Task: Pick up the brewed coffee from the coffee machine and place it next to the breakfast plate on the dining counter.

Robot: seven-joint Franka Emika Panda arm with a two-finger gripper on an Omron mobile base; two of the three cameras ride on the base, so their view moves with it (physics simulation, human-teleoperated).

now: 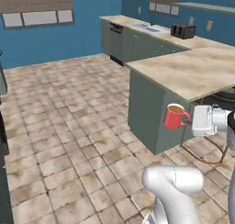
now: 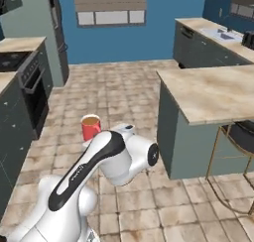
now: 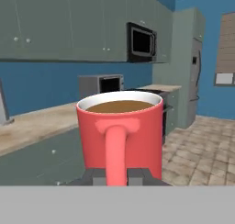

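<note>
The brewed coffee (image 1: 175,116) is a red mug with brown liquid at its rim, and it hangs upright in the air beside the end of the dining counter (image 1: 193,71). My gripper (image 1: 188,119) is shut on the mug's handle from the right. In the hand view the mug (image 3: 120,126) is close, handle toward the camera, with the gripper (image 3: 116,176) clamped on the handle's lower part. From the right base the mug (image 2: 91,126) shows above my arm, left of the dining counter (image 2: 213,92). The breakfast plate is out of view.
A black stool (image 2: 243,134) with gold legs stands under the dining counter's overhang. A black toaster (image 1: 183,31) and a sink sit on the far wall counter. A boxy grey appliance (image 3: 100,86) stands on a counter behind the mug; I cannot tell whether it is the coffee machine.
</note>
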